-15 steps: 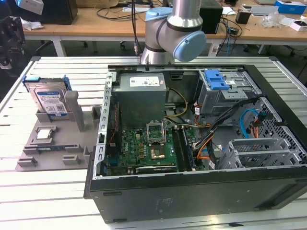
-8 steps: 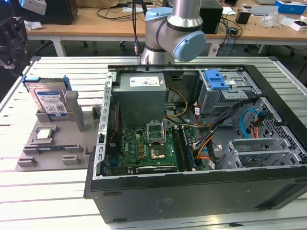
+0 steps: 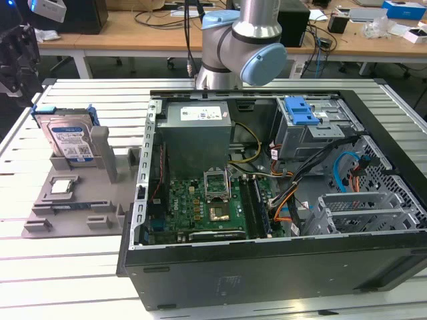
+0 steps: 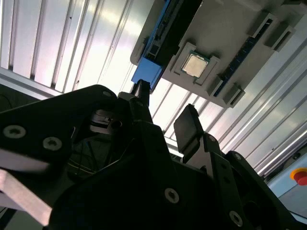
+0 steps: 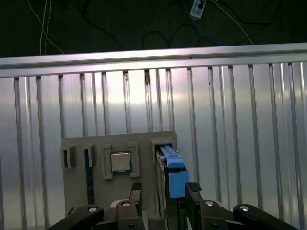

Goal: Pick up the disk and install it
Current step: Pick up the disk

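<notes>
The disk [image 3: 67, 140] stands on edge in a slot of the grey holder [image 3: 80, 210] at the exterior view's left, its blue-and-white label facing out and blue rails around it. My gripper [image 3: 20, 73] hangs dark above and to the left of it there. In the first wrist view my gripper [image 5: 165, 189] is open, and the disk's blue rail [image 5: 173, 178] lies between the two fingertips, farther off. In the second wrist view my gripper [image 4: 164, 108] is also open, apart from the disk's blue end [image 4: 148, 72] beyond the fingers.
A small square CPU chip [image 3: 61, 187] sits in the holder beside the disk. The open computer case [image 3: 267, 267] lies on the slatted metal table [image 3: 67, 280], with a grey power supply [image 3: 197, 133] and a drive bay with a blue latch [image 3: 300, 110].
</notes>
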Tool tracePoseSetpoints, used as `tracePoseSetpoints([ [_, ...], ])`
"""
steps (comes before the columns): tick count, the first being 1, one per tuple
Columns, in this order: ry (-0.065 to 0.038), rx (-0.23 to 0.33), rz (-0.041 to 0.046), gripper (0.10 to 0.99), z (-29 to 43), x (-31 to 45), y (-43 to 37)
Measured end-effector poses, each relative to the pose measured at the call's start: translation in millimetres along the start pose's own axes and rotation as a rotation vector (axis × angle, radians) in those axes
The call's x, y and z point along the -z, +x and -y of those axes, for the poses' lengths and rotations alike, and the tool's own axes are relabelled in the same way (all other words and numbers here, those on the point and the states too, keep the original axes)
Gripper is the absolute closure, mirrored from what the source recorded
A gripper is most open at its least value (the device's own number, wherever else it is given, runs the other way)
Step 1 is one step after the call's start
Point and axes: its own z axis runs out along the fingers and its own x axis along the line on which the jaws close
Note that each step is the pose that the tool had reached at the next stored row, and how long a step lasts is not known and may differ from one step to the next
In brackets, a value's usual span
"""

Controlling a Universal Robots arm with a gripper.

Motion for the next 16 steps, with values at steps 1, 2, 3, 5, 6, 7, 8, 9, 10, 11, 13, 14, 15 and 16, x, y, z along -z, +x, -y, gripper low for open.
tracePoseSetpoints([
  [1, 0.000, 0.000, 0.0000, 0.604, 0.1, -0.4, 0.0],
  [2, 0.000, 0.000, 0.0000, 0.604, 0.2, -0.6, -0.1],
  [3, 0.000, 0.001, 0.0000, 0.604, 0.3, -1.0, -0.1],
  [5, 0.000, 0.001, 0.0000, 0.604, 0.6, -1.8, -0.2],
  [6, 0.000, 0.001, -0.0001, 0.604, 0.7, -2.2, -0.2],
  [7, 0.000, 0.001, -0.0001, 0.604, 0.8, -2.8, -0.2],
  [8, 0.000, 0.002, 0.0000, 0.604, 0.9, -3.3, -0.2],
  [9, 0.000, 0.002, 0.0000, 0.604, 1.0, -3.9, -0.2],
  [10, 0.000, 0.002, -0.0001, 0.604, 1.0, -4.3, -0.2],
  [11, 0.000, 0.002, -0.0001, 0.604, 1.1, -4.8, -0.2],
  [13, 0.000, 0.002, -0.0001, 0.604, 1.2, -5.3, -0.2],
  [14, 0.000, 0.003, -0.0001, 0.604, 1.3, -5.5, -0.2],
  [15, 0.000, 0.003, -0.0001, 0.604, 1.3, -6.0, -0.2],
  [16, 0.000, 0.003, -0.0001, 0.604, 1.3, -6.3, -0.2],
])
